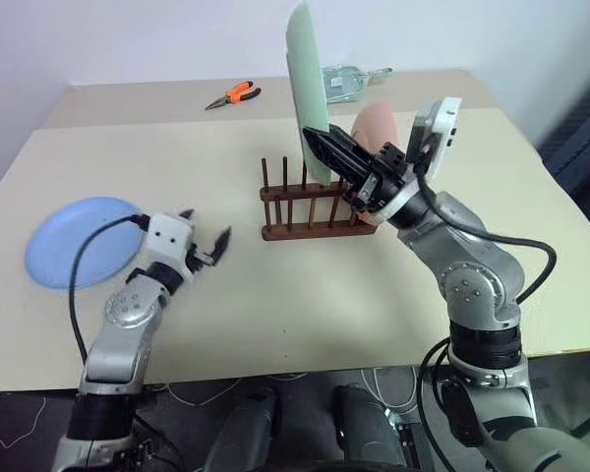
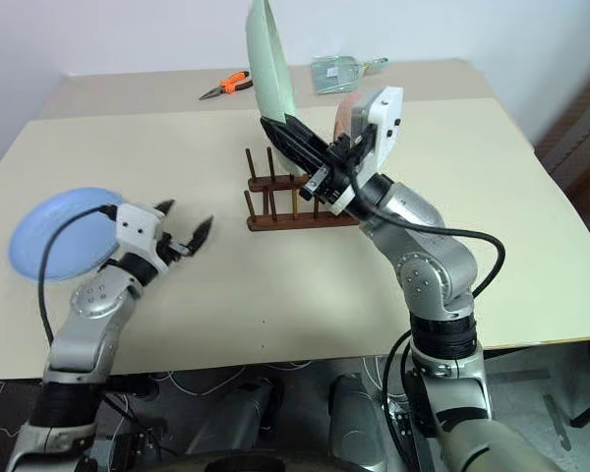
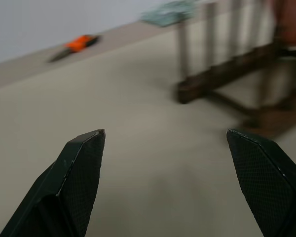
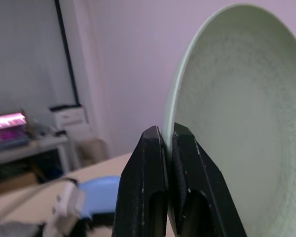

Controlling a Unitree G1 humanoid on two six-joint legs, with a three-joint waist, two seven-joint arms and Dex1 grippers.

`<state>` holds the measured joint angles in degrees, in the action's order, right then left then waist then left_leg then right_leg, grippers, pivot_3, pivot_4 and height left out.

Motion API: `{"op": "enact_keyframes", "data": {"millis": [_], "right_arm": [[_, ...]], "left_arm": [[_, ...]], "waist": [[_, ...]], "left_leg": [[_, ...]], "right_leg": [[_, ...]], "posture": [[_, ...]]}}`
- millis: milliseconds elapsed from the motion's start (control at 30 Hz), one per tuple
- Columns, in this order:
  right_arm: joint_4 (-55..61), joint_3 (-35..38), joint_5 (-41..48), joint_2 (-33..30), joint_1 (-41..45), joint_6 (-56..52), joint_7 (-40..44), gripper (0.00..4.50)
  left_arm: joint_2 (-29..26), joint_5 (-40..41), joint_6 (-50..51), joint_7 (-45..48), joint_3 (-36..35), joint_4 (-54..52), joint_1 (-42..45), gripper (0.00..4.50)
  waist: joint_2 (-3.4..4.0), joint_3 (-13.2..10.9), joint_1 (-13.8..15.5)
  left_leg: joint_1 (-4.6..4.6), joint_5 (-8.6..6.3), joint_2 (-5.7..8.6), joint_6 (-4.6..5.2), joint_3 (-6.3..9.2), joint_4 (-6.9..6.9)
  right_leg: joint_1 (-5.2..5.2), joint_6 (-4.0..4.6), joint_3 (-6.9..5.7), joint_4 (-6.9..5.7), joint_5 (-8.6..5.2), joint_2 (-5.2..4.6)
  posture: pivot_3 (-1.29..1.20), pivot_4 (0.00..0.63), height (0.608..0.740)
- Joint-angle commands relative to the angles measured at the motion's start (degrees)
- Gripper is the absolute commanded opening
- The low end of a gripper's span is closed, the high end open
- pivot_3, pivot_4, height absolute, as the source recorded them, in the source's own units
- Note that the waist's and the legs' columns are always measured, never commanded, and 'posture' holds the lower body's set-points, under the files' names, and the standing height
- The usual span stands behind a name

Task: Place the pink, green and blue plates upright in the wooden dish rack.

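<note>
My right gripper (image 1: 312, 140) is shut on the lower rim of the pale green plate (image 1: 306, 93) and holds it upright, on edge, above the dark wooden dish rack (image 1: 293, 210). The right wrist view shows the fingers (image 4: 153, 163) pinching that rim. The pink plate (image 1: 376, 128) stands upright at the rack's right end, partly hidden behind my right wrist. Flat on the table at the far left lies the blue plate (image 1: 74, 241). To the right of it my left gripper (image 1: 206, 230) hovers low over the table, open and holding nothing, its fingers pointing toward the rack (image 3: 222, 74).
Orange-handled pliers (image 1: 233, 94) lie at the back of the table. A clear plastic item (image 1: 346, 81) sits at the back behind the rack. The table's front edge (image 1: 305, 364) runs just before my arms.
</note>
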<state>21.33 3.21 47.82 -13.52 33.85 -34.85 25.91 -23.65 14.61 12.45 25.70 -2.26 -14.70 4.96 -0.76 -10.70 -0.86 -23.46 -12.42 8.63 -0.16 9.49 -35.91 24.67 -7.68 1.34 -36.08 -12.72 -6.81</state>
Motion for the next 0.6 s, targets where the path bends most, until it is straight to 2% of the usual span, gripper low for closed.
{"op": "enact_keyframes", "data": {"millis": [33,200,600], "right_arm": [[1.8,3.5,6.4,1.2,1.4,-2.7,-3.8,0.0],[-1.9,6.4,10.6,1.7,2.5,-5.4,-7.9,0.0],[-9.2,5.7,7.3,-1.0,2.4,-7.7,-7.2,0.0]], "left_arm": [[-1.4,4.0,1.8,5.5,1.5,-5.5,-1.9,4.02],[-2.1,3.9,3.2,8.1,3.8,-7.4,-2.9,4.02],[-1.6,3.0,4.4,8.4,5.7,-8.7,-2.8,4.02]], "waist": [[0.04,0.0,0.1],[0.08,0.0,0.1],[0.1,0.0,0.1]], "left_leg": [[0.0,0.0,-0.01,-0.01,-0.02,0.0],[0.0,0.0,-0.02,-0.01,-0.05,0.0],[0.0,0.0,-0.04,-0.01,-0.09,0.02]], "right_leg": [[0.01,0.0,0.0,0.0,0.0,0.01],[0.01,0.02,0.0,0.01,0.01,0.02],[0.03,0.02,0.0,0.02,0.01,0.02]], "posture": [[0.0,0.15,0.739],[0.0,0.15,0.739],[0.0,0.15,0.739]]}}
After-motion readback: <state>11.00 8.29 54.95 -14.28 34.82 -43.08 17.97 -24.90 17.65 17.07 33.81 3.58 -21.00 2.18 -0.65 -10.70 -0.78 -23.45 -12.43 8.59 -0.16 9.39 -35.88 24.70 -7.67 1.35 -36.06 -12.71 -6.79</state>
